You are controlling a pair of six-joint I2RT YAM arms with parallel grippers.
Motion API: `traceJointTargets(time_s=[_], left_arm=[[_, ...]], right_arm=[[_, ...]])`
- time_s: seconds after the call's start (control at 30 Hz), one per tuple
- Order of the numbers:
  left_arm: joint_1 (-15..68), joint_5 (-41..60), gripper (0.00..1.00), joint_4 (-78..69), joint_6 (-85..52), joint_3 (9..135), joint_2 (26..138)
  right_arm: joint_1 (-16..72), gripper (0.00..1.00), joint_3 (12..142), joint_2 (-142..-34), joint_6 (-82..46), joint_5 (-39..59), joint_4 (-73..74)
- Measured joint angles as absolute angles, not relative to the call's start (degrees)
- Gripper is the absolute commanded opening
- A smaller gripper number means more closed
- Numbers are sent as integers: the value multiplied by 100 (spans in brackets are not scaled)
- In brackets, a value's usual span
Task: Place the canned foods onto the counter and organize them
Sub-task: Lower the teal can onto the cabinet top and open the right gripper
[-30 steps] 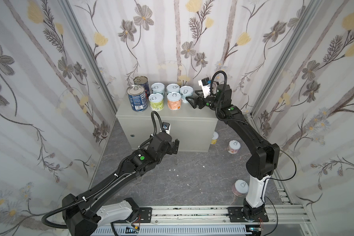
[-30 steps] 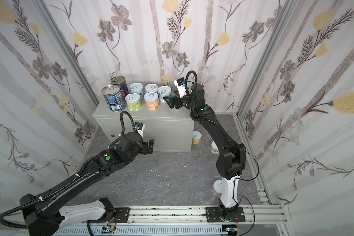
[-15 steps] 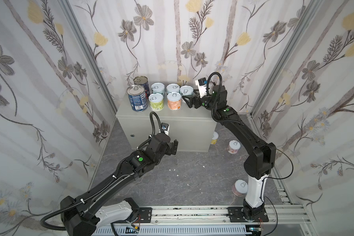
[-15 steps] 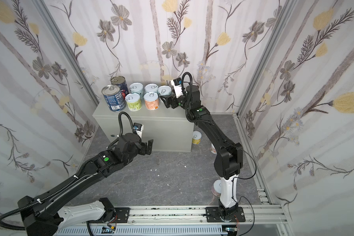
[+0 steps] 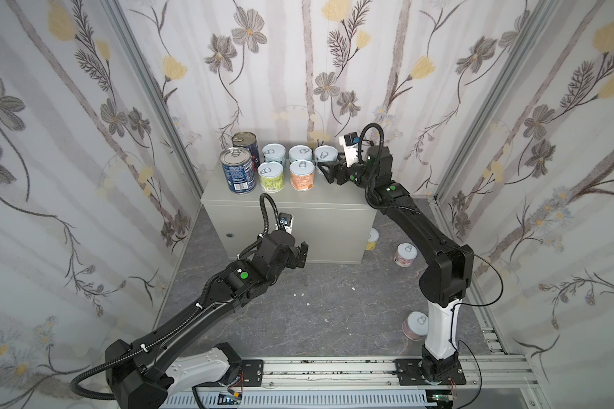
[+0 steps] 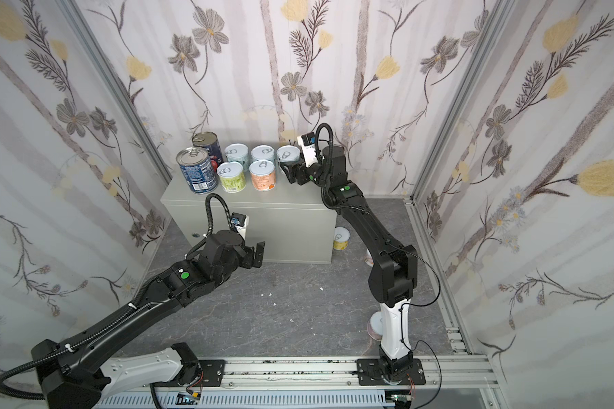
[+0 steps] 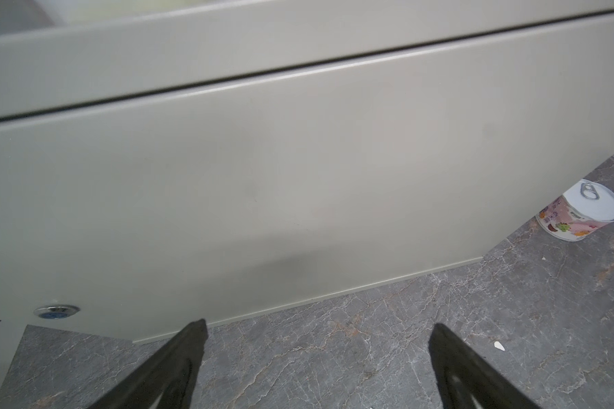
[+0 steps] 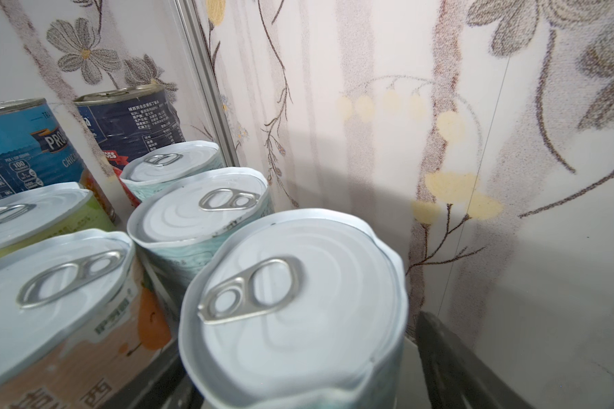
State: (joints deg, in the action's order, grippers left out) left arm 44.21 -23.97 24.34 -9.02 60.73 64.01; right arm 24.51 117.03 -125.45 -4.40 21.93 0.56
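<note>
Right claw [image 5: 324, 172] straddles the end can [image 8: 295, 301] on the table [image 5: 337, 194], upper centre in both top views; clamped or loose, I cannot tell. Dragging sideways could topple the neighbouring cans [image 8: 199, 219]. Left claw [image 7: 319, 325] gapes, empty.

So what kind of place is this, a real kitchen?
Likely a robot test booth, not a kitchen: flower-printed wall panels in metal frames, black robot arms on a silver aluminium rail, and a plain light grey metal box as counter.

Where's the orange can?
In both top views the orange can stands on the counter, front row, right of the green can.
</note>
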Motion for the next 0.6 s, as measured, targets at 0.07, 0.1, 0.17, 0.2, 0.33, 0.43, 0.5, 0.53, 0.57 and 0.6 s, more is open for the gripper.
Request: traceJointTargets(time_s=[0.07, 0.1, 0.17, 0.2, 0.33, 0.43, 0.5, 0.53, 0.57, 0.6], left_arm=[[4412, -2397, 100, 2434, -902, 6073, 6407], [4410, -2397, 100, 2434, -902, 6073, 6410], [4401, -2397, 100, 2434, -902, 6073, 6412], [4397, -2397, 100, 2432, -902, 6071, 6412], [4383, -2394, 100, 2434, -902, 6064, 6418], [4381, -2397, 100, 2432, -902, 6064, 6418], [4379, -2394, 100, 2432, -902, 6062, 6418], [4377, -2397, 100, 2432, -902, 6060, 6418], [4377, -2397, 100, 2425, -902, 6051, 6418], [4375, -2394, 100, 2427, -902, 6040, 6418]], right_arm=[[2440, 88, 11791, -12602, -443, 2196, 36], [2436, 88, 11832, -12632, -440, 2196, 32], [2429, 88, 11933, -12702, -440, 2196, 16], [2429, 87, 11983, -12735, -443, 2196, -1], [2425, 86, 12086, -12805, -443, 2196, -32], [2427, 85, 12099, -12818, -443, 2196, -43], [2436, 85, 12103, -12822, -440, 2200, -40], [2440, 85, 12103, -12822, -440, 2200, -40], [2443, 85, 12105, -12822, -438, 2200, -40], [2447, 85, 12105, -12822, -434, 2200, -40]])
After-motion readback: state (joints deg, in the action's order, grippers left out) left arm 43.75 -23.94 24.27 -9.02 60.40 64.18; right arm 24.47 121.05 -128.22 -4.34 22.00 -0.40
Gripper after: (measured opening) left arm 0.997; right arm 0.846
